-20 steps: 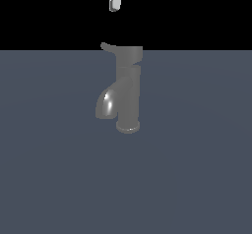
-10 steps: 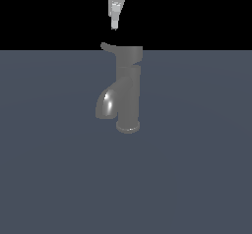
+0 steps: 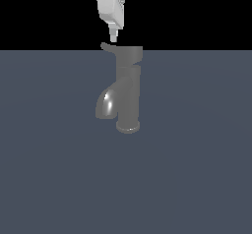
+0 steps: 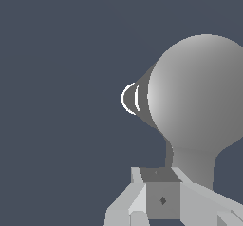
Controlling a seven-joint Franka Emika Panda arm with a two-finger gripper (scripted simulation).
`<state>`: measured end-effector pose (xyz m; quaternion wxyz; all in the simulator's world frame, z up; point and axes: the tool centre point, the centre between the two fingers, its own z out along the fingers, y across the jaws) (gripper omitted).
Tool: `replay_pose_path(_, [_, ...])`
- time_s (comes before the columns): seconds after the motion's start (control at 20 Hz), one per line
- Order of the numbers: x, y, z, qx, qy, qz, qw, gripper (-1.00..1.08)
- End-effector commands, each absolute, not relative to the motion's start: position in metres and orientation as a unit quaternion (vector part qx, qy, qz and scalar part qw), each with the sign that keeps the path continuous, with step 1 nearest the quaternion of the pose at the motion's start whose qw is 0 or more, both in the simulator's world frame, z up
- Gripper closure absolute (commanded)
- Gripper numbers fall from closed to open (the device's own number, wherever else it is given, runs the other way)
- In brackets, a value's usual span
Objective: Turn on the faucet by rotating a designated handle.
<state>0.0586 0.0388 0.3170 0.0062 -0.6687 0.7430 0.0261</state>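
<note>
The grey faucet (image 3: 129,93) stands upright on the dark surface, its glossy spout (image 3: 105,105) curving toward the exterior view's left. The thin handle (image 3: 107,46) juts from the wide top cap toward that same side. My white gripper (image 3: 113,38) hangs point-down just above the handle's tip, a small gap from it, and its fingers look pressed together and hold nothing. From the wrist view I look down on the round cap of the faucet (image 4: 199,94), with the handle (image 4: 190,161) reaching toward my gripper (image 4: 160,182) and the base (image 4: 129,98) poking out beside the cap.
A flat dark grey-blue surface (image 3: 197,179) surrounds the faucet's flared base on all sides. Behind it the background is black.
My gripper has come down from the top edge of the exterior view to just above the handle's tip. The faucet and its handle have not moved.
</note>
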Motion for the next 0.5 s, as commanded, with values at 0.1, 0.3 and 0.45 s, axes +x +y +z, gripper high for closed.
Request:
replay_pose_path(0.1, [0.072, 0.041, 0.307, -0.638, 0.770, 0.013, 0.003, 1.08])
replay_pose_path(0.3, [0.079, 0.043, 0.301, -0.620, 0.784, 0.006, 0.001, 1.08])
replay_pose_path(0.45, [0.082, 0.044, 0.298, -0.612, 0.791, 0.002, 0.000, 1.08])
